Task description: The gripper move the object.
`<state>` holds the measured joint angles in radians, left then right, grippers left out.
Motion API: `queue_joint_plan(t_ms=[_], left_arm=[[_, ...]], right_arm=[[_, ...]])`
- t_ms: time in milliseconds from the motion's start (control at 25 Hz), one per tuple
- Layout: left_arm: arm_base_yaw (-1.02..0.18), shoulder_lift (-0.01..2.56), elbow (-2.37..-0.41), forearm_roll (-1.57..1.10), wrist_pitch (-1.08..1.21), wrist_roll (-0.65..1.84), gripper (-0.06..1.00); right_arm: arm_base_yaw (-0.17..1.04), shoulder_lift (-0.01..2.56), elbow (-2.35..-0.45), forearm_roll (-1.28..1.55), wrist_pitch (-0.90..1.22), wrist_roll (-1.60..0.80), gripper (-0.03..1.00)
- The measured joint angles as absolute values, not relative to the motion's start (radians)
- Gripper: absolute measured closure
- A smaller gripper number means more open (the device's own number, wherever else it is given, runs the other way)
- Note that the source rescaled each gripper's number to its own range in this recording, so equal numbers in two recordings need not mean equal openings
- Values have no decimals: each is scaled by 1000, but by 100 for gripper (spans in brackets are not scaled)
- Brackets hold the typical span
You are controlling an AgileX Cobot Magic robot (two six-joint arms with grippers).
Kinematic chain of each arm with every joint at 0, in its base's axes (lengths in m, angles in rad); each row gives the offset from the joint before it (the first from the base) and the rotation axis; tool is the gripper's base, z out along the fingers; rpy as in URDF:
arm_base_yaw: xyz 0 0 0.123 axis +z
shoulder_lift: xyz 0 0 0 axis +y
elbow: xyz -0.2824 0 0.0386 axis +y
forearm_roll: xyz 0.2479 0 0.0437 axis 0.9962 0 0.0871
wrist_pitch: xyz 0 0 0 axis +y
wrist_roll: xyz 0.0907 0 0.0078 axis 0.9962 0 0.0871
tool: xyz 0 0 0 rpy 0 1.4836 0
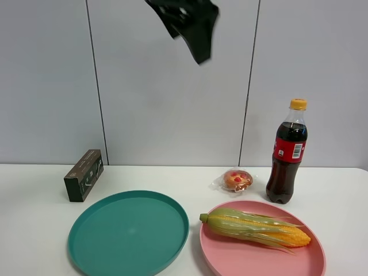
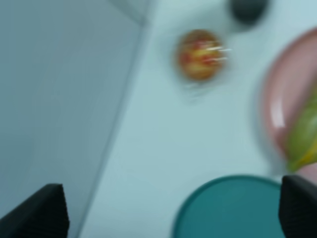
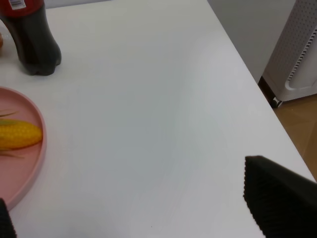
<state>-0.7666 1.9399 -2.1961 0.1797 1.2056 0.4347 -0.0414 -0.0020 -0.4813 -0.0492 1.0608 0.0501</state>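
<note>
From high up, the left claw (image 1: 187, 26) hangs blurred well above the worktop (image 1: 34, 190); the corn (image 1: 259, 228) lies on the pink plate (image 1: 230, 259) toward the front right corner, in front of the cola bottle (image 1: 287, 152). The left wrist view shows its fingers (image 2: 44, 210) spread wide, gripping nothing. The right wrist view shows the right claw (image 3: 143, 208) equally wide and empty, near the right edge.
</note>
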Motion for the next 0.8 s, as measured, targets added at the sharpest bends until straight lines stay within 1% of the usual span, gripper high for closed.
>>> queue_joint_plan(t_ms=[120, 240, 440, 480, 560, 680, 720, 800], left_arm=[[-680, 1768, -2094, 200, 1206, 372, -5], [-563, 1595, -1961, 207, 1206, 304, -5], [-312, 1329, -1714, 198, 1209, 184, -5], [-215, 1239, -1620, 171, 1209, 170, -5], [-123, 1142, -1515, 127, 1209, 162, -5], [-29, 1001, -1367, 62, 1211, 156, -5], [-29, 1001, -1367, 62, 1211, 156, -5], [12, 910, -1273, 24, 1211, 154, -5]], right_arm=[[-41, -2, -481, -49, 1061, 50, -3], [-41, -2, -481, -49, 1061, 50, -3], [-41, -2, -481, -49, 1061, 50, -3], [-41, -2, -481, -49, 1061, 50, -3], [-41, -2, -481, -49, 1061, 50, -3], [-41, -2, -481, -49, 1061, 50, -3], [-41, -2, -481, -49, 1061, 50, -3], [-41, -2, -481, -49, 1061, 50, -3]])
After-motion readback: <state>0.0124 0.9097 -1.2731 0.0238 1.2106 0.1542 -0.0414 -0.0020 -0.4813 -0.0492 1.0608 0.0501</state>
